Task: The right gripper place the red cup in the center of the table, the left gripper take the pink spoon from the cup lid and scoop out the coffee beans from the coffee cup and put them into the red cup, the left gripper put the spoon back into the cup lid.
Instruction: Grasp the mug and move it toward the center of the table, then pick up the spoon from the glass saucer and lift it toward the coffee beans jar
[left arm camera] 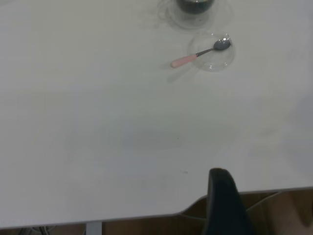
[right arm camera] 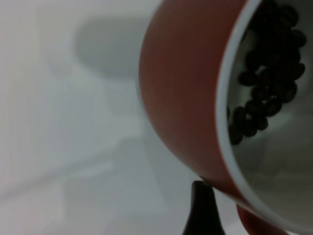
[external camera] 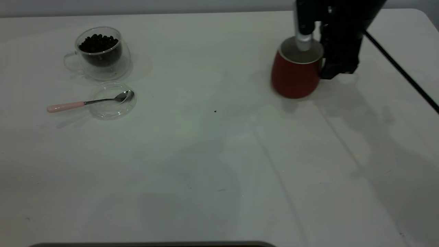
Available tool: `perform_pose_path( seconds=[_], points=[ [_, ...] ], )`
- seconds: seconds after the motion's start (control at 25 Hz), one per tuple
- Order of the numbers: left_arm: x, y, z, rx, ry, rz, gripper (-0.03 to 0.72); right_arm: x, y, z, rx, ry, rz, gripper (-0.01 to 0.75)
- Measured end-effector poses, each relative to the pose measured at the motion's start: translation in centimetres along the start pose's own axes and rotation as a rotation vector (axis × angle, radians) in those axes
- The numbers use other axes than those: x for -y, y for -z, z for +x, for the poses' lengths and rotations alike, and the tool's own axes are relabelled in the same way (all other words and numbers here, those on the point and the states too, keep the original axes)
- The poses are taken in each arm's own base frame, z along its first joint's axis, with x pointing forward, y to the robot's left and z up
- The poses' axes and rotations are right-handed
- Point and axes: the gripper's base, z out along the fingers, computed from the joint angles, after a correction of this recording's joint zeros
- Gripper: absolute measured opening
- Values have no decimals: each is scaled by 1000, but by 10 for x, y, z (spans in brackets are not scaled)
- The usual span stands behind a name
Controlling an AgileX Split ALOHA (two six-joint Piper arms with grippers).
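Step 1: right gripper (external camera: 313, 51) open at red cup (external camera: 295, 75) rim at table (external camera: 219, 164) far right, needs carry to center; left gripper (left arm camera: 222, 205) parked, fingers can't tell.

The glass cup (external camera: 102, 53), with coffee beans (external camera: 98, 42) in it, is placed at the table's (external camera: 212, 164) far left. The lid (external camera: 112, 100) is set just in front of it, with the spoon (external camera: 90, 102) laid across it, handle pointing left. The mug (external camera: 295, 71) is positioned far right, well apart, with beans inside.
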Motion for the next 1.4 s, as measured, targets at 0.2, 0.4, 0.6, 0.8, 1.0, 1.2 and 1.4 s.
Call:
perform_pose_path(
  seconds=[0.2, 0.4, 0.6, 0.8, 1.0, 1.2, 1.4],
  points=[
    [0, 0, 0, 0, -1, 0, 484, -13, -1, -38, 54, 22, -7, 591],
    [0, 0, 0, 0, -1, 0, 484, -30, -3, -85, 161, -69, -8, 591],
    [0, 0, 0, 0, -1, 0, 484, -40, 1, -125, 268, -202, 46, 591],
    [0, 0, 0, 0, -1, 0, 484, -42, 4, -140, 316, -306, 77, 591],
    [0, 0, 0, 0, -1, 0, 484, -30, 38, -142, 361, -363, 34, 591],
    [0, 0, 0, 0, -1, 0, 484, -6, 129, -122, 355, -531, -66, 591],
    [0, 0, 0, 0, -1, 0, 484, -9, 218, -83, 135, -724, -131, 591]
  ],
)
